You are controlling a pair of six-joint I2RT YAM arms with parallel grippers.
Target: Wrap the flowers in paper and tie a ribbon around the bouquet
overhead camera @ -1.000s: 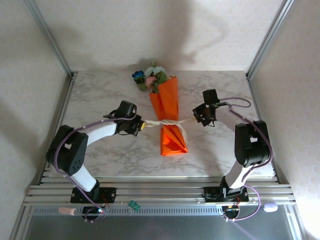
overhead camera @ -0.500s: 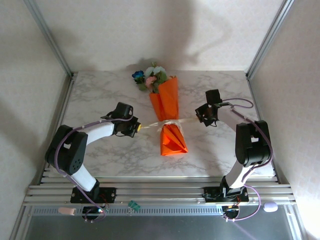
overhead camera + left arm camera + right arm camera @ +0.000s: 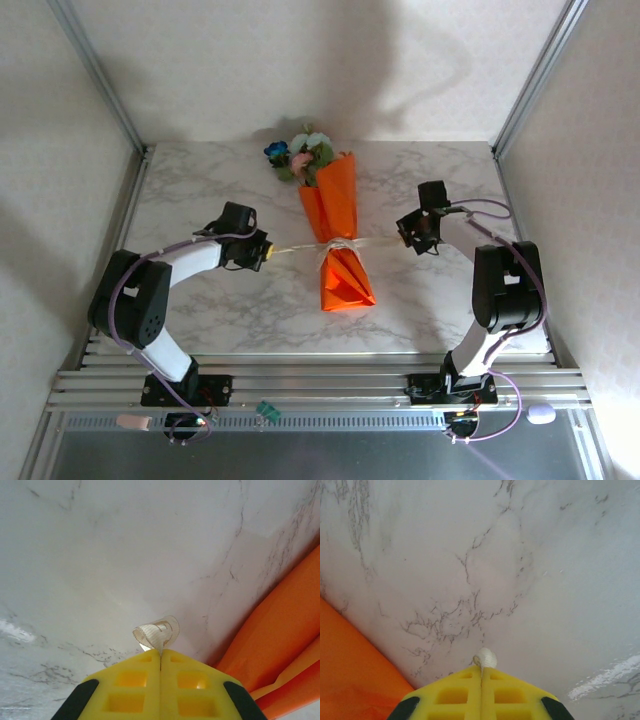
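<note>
Orange paper-cone bouquet [image 3: 338,215] lies on the marbled worktop [image 3: 200,200], thin cream ribbon [image 3: 340,243] pinching its waist. Either side of it, the left hand [image 3: 267,254] and right hand [image 3: 403,233] are each clenched on a ribbon end.

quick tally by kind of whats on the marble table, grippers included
bouquet: 1
ribbon: 1
grippers: 2 (left gripper, right gripper, each shut on a ribbon end)
total: 4
</note>
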